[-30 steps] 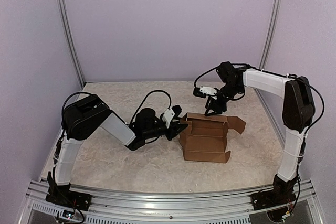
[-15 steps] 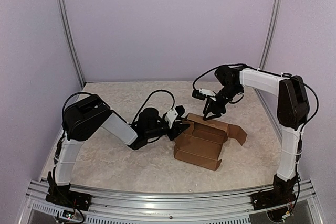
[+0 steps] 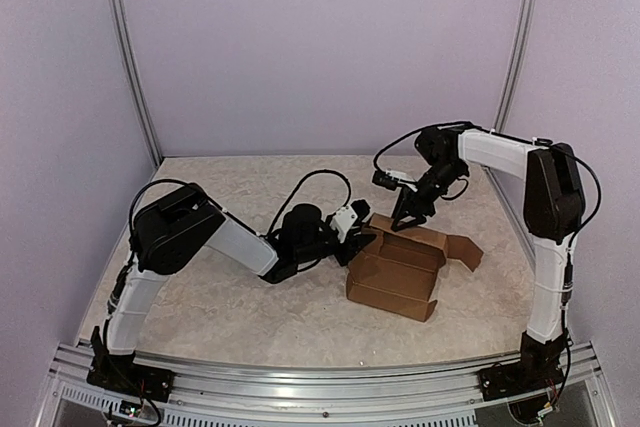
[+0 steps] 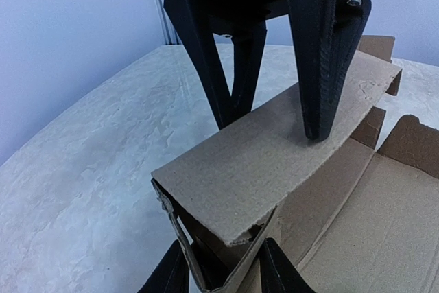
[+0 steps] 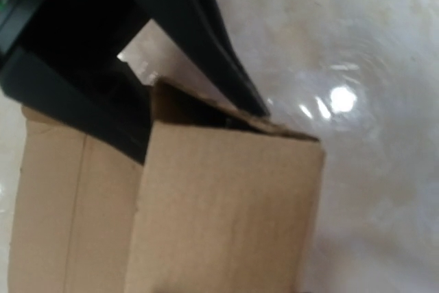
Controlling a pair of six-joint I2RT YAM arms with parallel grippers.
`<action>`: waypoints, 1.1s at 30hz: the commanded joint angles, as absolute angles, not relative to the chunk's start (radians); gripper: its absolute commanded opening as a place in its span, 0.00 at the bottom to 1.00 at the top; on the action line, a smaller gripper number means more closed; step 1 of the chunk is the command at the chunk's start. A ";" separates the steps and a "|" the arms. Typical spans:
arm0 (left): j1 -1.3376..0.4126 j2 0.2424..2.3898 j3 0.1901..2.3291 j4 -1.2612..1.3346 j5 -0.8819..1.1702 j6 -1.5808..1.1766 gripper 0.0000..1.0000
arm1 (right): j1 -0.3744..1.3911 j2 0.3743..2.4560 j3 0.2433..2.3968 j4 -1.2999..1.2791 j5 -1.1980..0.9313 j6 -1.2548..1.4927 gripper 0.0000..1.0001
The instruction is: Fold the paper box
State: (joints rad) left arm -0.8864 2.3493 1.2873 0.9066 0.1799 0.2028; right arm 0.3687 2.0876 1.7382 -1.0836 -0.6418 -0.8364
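The paper box (image 3: 398, 269) is a brown, partly folded blank lying right of the table's middle, one flap (image 3: 462, 247) spread to the right. My left gripper (image 3: 364, 242) lies low at its left end. In the left wrist view that gripper (image 4: 219, 276) is shut on the corner of the box's hollow folded wall (image 4: 274, 162). My right gripper (image 3: 405, 221) comes down on the back wall; it (image 4: 267, 130) straddles that wall, one fingertip (image 4: 314, 125) pressing the bowed top flap. The right wrist view shows the box (image 5: 226, 211) and the left fingers (image 5: 219, 66), not its own.
The marbled tabletop (image 3: 220, 297) is bounded by lilac walls with metal posts (image 3: 130, 67). An aluminium rail (image 3: 300, 372) runs along the near edge by the arm bases. The left arm's cable (image 3: 305, 182) loops above its wrist.
The box has swung and slid a little to the right. My left gripper has travelled right with its corner. The right gripper has stayed on the back wall, dropping slightly.
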 commanded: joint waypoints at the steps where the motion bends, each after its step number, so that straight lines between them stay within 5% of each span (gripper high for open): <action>1: -0.894 2.370 1.372 0.844 0.134 0.214 0.34 | 0.389 2.129 1.727 -1.147 -0.675 -0.836 0.45; 18: -0.886 2.263 1.561 0.240 0.222 0.274 0.47 | 0.350 2.149 1.764 -1.158 -0.704 -0.818 0.46; 33: -0.861 2.268 1.405 0.503 0.241 0.239 0.41 | 0.351 2.136 1.740 -1.134 -0.690 -0.790 0.46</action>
